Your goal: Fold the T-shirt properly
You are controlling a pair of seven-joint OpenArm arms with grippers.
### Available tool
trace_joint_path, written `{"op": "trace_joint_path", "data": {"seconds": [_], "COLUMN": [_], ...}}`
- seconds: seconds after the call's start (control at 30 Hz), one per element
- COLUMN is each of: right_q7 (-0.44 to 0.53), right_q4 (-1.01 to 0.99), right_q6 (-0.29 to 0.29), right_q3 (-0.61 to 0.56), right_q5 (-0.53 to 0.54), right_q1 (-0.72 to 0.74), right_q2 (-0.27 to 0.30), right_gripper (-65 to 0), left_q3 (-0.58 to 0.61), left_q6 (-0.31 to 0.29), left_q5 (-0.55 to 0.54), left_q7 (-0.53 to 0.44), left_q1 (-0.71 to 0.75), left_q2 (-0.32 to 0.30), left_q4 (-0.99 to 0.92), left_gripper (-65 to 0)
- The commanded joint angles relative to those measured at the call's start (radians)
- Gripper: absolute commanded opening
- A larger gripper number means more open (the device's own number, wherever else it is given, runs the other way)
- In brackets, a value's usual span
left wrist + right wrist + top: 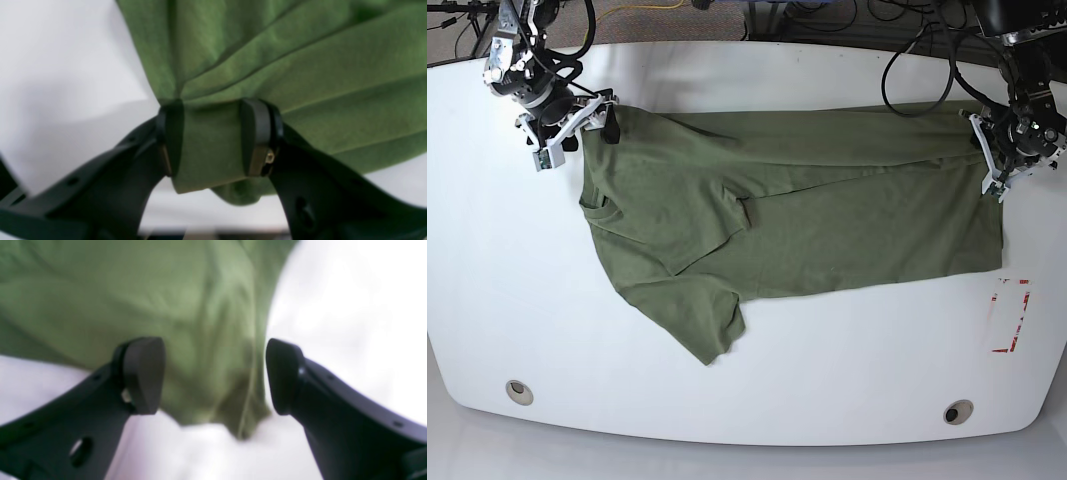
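Clearly, we see the plain olive-green cotton T-shirt spread across the white desk, its body running from the desk's left part to its right in the base view. One short sleeve points toward the desk's near edge, and the round neck lies at the left end of the cloth in that view. A long fold runs along the far side of the garment, so the cloth is doubled there.

We find the left end effector at the shirt's far right corner in the base view, clenched on a bunched wad of the green cloth. In its wrist view the two black pads press the cloth from both sides, creases fan out from the grip, and a loose flap hangs below the pads.

We find the right end effector at the shirt's far left corner in the base view, near the shoulder. Its jaws stand apart, released, and the blurred wrist view shows a green corner of the shirt lying between the black fingertips without being pinched.

A small red-and-white marking sits on the desk just beyond the hem, near the right edge in the base view.
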Motion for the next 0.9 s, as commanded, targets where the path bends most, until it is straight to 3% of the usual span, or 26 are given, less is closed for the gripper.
{"op": "trace_joint_path", "data": {"seconds": [0.0, 0.2, 0.47, 0.87], "right_q7": [0.019, 0.014, 0.019, 0.019], "right_q4": [0.025, 0.023, -0.060, -0.081], "right_q6": [0.002, 0.008, 0.008, 0.010], "right_q3": [0.021, 0.059, 0.061, 0.061], "right_q5": [0.018, 0.007, 0.007, 0.010], "right_q1": [-0.023, -0.033, -0.025, -0.029], "right_q2": [0.006, -0.034, -0.035, -0.040], "right_gripper": [-19.7, -19.7, -19.7, -19.7], "left_q3": [-0.007, -0.007, -0.009, -0.107], "left_q6": [0.001, 0.001, 0.001, 0.001], "left_q5": [0.005, 0.005, 0.005, -0.032], "left_q7": [0.037, 0.079, 0.146, 0.129], "left_q1": [-0.010, -0.010, -0.007, 0.105], "left_q2": [-0.018, -0.013, -0.012, 0.023], "left_q4": [0.093, 0.198, 0.221, 0.218], "left_gripper": [-40.3, -40.3, -40.3, -40.3]}}
